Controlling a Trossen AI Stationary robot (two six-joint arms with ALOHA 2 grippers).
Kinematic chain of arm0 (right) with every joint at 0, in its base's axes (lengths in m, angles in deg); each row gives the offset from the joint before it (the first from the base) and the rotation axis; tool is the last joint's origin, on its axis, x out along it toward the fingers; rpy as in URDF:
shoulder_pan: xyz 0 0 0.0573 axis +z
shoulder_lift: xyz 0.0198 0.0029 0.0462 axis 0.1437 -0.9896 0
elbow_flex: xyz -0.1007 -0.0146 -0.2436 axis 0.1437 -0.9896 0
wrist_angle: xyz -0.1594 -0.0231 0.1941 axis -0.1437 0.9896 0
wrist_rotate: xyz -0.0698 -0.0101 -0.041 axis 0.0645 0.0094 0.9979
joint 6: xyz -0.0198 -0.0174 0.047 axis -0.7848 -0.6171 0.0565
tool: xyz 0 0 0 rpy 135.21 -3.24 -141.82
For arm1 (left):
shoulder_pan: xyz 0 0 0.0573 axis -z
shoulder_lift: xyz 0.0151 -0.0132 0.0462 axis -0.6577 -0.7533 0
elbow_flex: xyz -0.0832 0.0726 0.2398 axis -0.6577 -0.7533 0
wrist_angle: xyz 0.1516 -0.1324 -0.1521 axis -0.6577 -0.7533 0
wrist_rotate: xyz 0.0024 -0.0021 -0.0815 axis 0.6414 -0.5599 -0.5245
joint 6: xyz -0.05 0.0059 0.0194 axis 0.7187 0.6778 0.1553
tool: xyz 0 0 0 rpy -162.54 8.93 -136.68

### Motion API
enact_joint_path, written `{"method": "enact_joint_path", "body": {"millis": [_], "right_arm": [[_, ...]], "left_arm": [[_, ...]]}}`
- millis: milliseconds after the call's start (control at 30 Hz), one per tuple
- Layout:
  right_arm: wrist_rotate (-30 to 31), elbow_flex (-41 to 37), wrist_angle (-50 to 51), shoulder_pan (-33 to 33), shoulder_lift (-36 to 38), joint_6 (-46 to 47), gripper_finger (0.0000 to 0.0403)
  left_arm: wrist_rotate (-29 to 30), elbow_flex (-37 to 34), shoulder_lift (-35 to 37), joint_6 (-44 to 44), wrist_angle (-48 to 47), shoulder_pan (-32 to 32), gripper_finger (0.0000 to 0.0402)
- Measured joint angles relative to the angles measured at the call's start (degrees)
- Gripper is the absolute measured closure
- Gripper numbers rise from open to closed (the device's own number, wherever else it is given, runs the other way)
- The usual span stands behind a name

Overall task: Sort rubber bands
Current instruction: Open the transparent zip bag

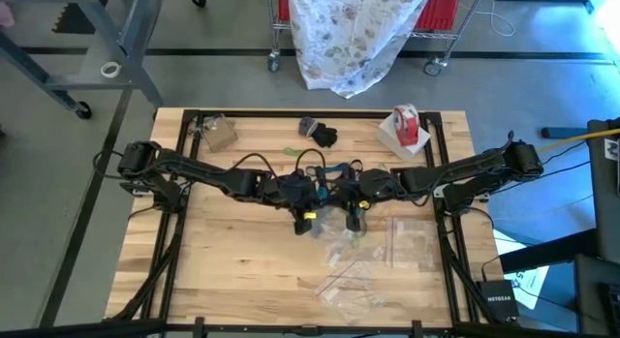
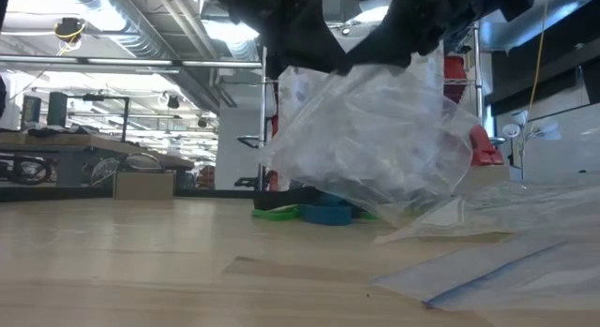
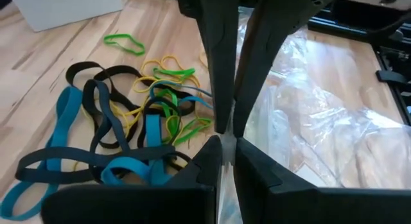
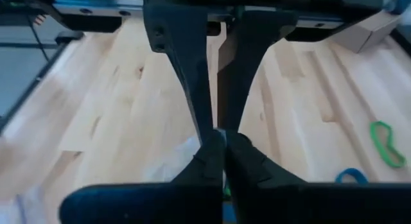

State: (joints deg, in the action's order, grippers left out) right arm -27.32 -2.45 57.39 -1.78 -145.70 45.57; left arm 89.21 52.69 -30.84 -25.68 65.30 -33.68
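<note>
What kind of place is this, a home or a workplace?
Most likely a workshop or lab, not a home: exposed ceiling ducts, long workbenches in the room behind, and a wire cart on the concrete floor beyond the wooden table.

We see a light wooden table [image 1: 223,270]. On it, around the red-and-white tape roll [image 1: 408,126]: a black bundle [image 1: 323,136] beside, rubber bands [image 3: 122,140] nearer the middle, and clear plastic bags [image 1: 373,265] well apart toward the near edge.

Two dark, jointed arms, black cables looped along the links. Slim black fingers [image 3: 221,70] tapering onto blocky pads. Small yellow marking on left gripper [image 1: 308,220], just beside right gripper [image 1: 354,220].
</note>
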Motion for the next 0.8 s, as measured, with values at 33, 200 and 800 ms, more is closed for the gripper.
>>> {"method": "enact_joint_path", "body": {"millis": [33,200,800], "right_arm": [[0.6,0.0,0.0,0.0,0.0,-0.4,0.0398],[4.3,0.0,0.4,0.0,0.0,-3.0,0.0401],[11.2,0.0,5.1,-0.1,3.6,-4.5,0.0403]], "left_arm": [[0.1,0.0,0.0,0.0,0.0,0.0,0.038],[0.6,0.0,0.0,1.8,-0.3,0.0,0.038],[-0.6,0.1,0.1,5.8,-7.3,0.2,0.038]]}}
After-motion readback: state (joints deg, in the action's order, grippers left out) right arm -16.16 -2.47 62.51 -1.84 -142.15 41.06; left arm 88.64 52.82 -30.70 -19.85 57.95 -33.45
